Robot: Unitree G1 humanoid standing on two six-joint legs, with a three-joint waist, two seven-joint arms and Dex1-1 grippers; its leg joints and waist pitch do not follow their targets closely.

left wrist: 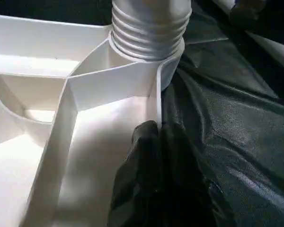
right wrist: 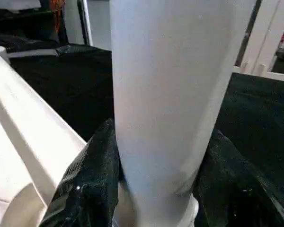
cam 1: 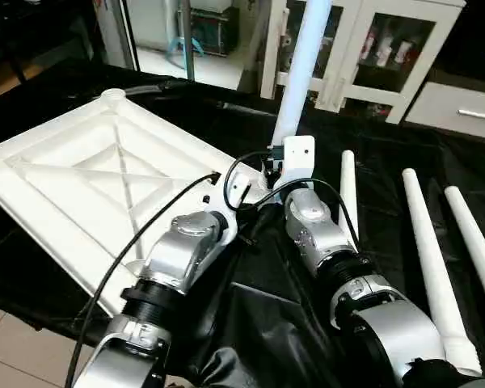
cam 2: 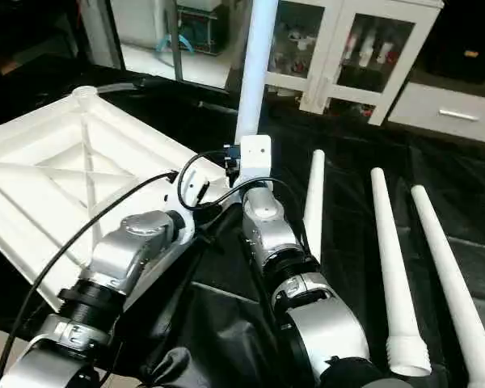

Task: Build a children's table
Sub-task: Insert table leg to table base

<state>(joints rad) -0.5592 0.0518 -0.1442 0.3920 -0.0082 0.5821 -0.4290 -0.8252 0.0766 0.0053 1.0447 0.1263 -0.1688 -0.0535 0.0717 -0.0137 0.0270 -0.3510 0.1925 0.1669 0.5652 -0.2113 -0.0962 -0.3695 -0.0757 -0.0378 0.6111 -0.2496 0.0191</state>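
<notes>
right wrist view has the right gripper (right wrist: 156,189) clasped around an upright white leg (cam 1: 299,73), whose threaded foot sits in a corner socket (left wrist: 149,61) of the upturned table top (cam 1: 81,178) on the black-covered work table (cam 1: 388,153). left gripper (left wrist: 154,142) is pinched onto the top's rim beside that socket. three spare legs (cam 2: 392,259) lie to the right. threads look only partly seated; a tilted leg could cross-thread, and a slipping left pinch would let the top spin
</notes>
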